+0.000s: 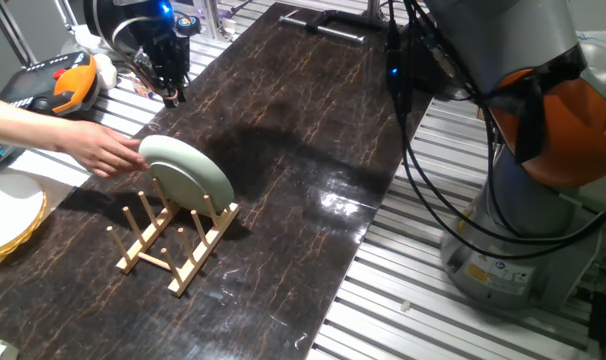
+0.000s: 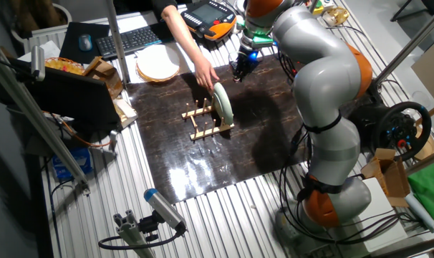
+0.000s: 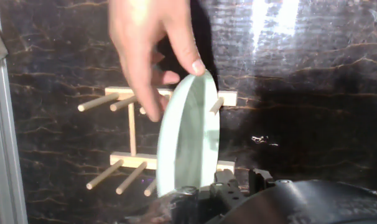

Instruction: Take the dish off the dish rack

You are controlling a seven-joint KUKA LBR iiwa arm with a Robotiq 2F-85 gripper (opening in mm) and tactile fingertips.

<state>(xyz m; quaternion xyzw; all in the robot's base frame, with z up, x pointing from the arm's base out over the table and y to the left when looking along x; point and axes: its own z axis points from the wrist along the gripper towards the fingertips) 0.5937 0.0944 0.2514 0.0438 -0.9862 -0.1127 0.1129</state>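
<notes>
On the dark counter (image 1: 313, 110), dish (image 1: 188, 172) propped upright between the end pegs of the dish rack (image 1: 173, 245), with a person's hand (image 1: 108, 150) touching its rim. Claw (image 1: 169, 88) hovering well apart behind it, can't tell if open. Best wait for that hand to clear, then grab the top rim and lift straight up.

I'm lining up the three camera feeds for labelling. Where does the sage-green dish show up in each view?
One fixed view: the dish is left of centre, standing on edge in the dish rack.
The other fixed view: the dish is just above centre, at the rack's right end.
Hand view: the dish is at centre, seen nearly edge-on.
Shared landmark: the person's hand touching the dish's rim.
</notes>
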